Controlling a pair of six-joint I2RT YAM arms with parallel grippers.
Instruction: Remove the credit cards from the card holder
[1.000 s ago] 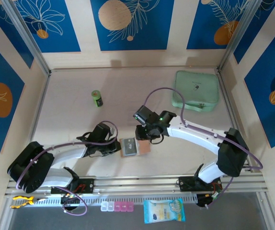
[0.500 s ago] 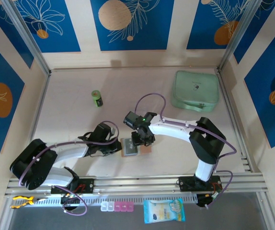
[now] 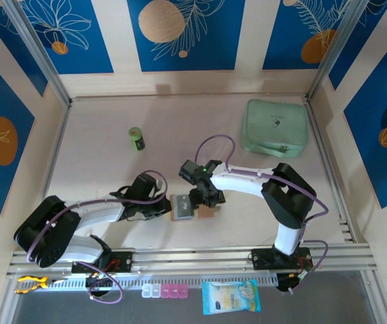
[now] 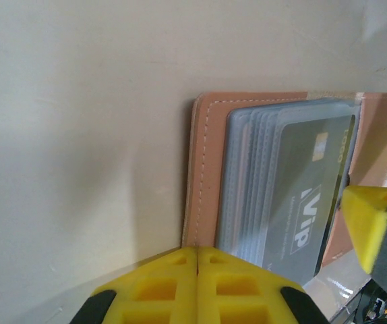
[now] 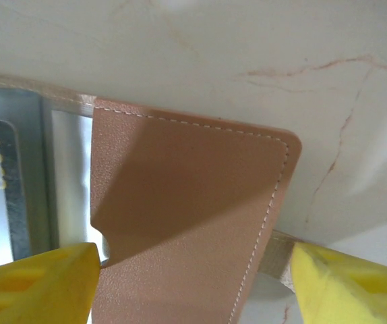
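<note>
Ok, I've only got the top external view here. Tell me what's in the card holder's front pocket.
Observer: The left wrist view shows a dark grey card printed VIP in the front clear pocket of the card holder.
Operator: Now say what the left arm is doing.
Observer: The left gripper is shut, its yellow fingertips pressed together at the holder's stitched edge.
Operator: Now the right one.
Observer: The right gripper is open, with the tan cover lying between its fingers, not clamped.
</note>
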